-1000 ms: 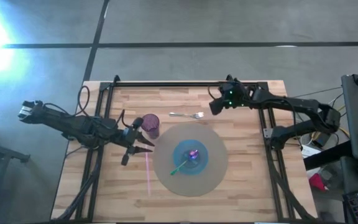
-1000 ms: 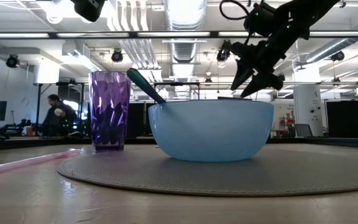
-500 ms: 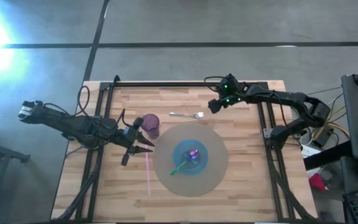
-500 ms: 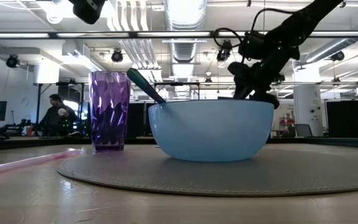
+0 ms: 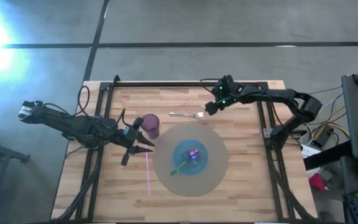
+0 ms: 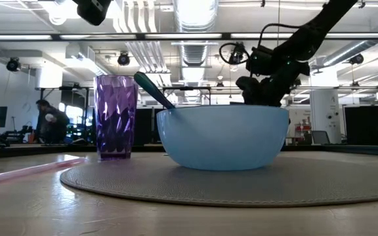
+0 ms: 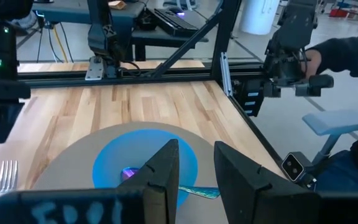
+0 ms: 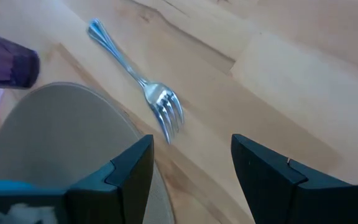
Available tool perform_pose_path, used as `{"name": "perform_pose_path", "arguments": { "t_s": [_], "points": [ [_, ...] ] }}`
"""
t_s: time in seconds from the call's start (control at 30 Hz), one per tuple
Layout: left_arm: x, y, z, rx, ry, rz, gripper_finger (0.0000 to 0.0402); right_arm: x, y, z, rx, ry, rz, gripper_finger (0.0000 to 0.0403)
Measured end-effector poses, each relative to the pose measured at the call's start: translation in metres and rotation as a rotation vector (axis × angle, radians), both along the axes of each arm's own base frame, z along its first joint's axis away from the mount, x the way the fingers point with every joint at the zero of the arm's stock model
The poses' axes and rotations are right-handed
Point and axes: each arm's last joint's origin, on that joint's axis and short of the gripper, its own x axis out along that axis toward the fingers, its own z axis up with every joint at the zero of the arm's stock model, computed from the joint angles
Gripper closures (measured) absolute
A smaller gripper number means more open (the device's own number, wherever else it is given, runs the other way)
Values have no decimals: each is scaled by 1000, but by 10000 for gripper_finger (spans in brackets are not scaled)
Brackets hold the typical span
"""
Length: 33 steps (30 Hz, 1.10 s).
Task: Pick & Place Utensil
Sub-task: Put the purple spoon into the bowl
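Observation:
A silver fork (image 5: pixel 186 114) lies flat on the wood beyond the round grey placemat (image 5: pixel 213 173), tines toward the right. In the right wrist view the fork (image 8: pixel 135 79) points its tines (image 8: pixel 169 117) at my right gripper (image 8: pixel 191 168), which is open and hovers just right of the tine end without touching it. From above, my right gripper (image 5: pixel 209 108) sits close to the fork's head. My left gripper (image 5: pixel 143 144) waits open beside the purple cup (image 5: pixel 151 125), near the placemat's left edge.
A light-blue bowl (image 6: pixel 222 137) stands on the placemat, with a green spoon (image 5: pixel 180 166) resting in it. A pink straw (image 5: pixel 148 169) lies left of the placemat. The purple cup (image 6: pixel 115 117) stands upright on the wood. A black frame (image 5: pixel 191 82) borders the table.
My right gripper has moved toward the table's left and down, closing in on the fork's tine end; in the low view it has sunk behind the bowl's rim. The fork has stayed where it was.

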Motion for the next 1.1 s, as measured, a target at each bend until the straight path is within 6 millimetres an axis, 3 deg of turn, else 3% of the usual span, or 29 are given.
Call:
{"name": "perform_pose_path", "arguments": {
  "t_s": [0.5,1.1],
  "points": [
    [0,0,0,4,1,-1,307,17,-9,-36,133,-43,-12,193],
    [0,0,0,12,-1,-3,307,22,-9,-51,198,-40,-30,193]
  ]
}}
